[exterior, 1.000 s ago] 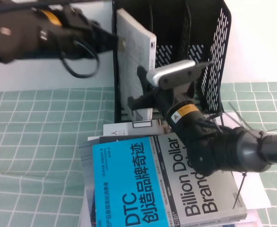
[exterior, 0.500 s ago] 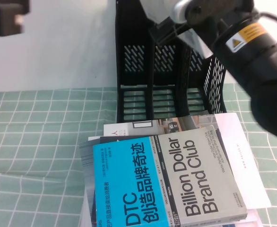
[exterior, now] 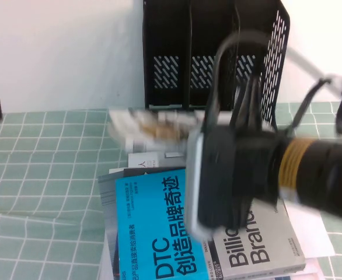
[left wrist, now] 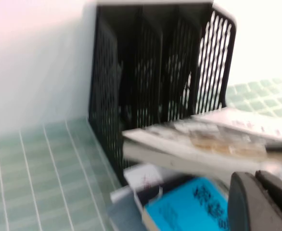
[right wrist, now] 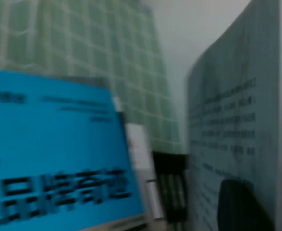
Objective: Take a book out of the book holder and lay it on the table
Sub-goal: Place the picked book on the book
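The right gripper (exterior: 177, 131) reaches across mid-table, fingers clamped; the left gripper (left wrist: 261, 202) hangs high nearby.

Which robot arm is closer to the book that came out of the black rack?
Right. The right gripper is up against the book; the left gripper sits off to the book's left.

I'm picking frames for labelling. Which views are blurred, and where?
High view: the book and right gripper are motion-smeared; the book holder and blue book stay sharp. Left wrist view: soft throughout, left gripper at the corner. Right wrist view: everything out of focus.
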### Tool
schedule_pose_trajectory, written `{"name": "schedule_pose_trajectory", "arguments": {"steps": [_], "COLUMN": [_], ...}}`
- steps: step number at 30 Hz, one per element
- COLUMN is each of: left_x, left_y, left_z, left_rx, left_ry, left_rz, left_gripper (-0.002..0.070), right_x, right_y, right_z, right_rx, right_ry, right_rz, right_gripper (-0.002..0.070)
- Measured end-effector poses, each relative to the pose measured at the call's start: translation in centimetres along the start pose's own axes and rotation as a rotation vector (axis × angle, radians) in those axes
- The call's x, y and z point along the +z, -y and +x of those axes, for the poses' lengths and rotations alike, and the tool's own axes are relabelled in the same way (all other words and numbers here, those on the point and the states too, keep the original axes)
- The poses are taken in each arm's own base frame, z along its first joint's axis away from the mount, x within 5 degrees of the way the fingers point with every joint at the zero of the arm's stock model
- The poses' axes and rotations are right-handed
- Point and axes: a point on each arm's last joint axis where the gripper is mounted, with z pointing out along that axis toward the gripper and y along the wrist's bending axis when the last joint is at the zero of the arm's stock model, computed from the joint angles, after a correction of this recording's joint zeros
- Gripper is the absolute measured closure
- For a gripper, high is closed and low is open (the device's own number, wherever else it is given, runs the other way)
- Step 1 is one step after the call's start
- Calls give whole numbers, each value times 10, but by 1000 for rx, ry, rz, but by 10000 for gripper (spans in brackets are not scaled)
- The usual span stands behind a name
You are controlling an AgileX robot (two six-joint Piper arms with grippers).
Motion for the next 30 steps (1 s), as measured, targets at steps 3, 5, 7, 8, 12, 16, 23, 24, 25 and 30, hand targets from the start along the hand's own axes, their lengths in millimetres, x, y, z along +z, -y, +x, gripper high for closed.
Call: {"name": "schedule_pose_trajectory", "arguments": {"steps": [3,5,7,8,12,16,23,24,25,30], "left_x": [7,13,17,17,20,20,26,26,27,28], "left_y": [-4,-6,-7,-7,-7,-6,-6,-6,-6,-2], "left_z": [19,29,35,36,38,36,44,45,47,48], "left_rx": [-38,-54,-71,-78,-97,-104,-129,-139,-148,-189], "left_ry": [-34,-56,-73,-72,-59,-38,-66,-68,-74,-84], "left_rz": [-8,-14,-13,-8,5,13,24,30,36,77], "left_gripper": [676,676,676,676,676,676,676,676,676,676], "right_x": [1,-1,-2,-2,-3,-4,-3,-3,-3,-3], "right_y": [-34,-53,-65,-69,-81,-88,-88,-88,-88,-89], "right_z": [1,0,-2,-1,3,7,3,2,1,-3], "right_rx": [-54,-85,-72,-52,15,47,179,200,223,420], "right_ry": [-37,-41,-38,-42,-59,-70,-30,-17,-9,14], "right_rz": [-107,-163,-195,-207,-238,-253,-247,-246,-246,-251], "right_gripper": [559,559,559,559,559,559,559,549,529,332]}}
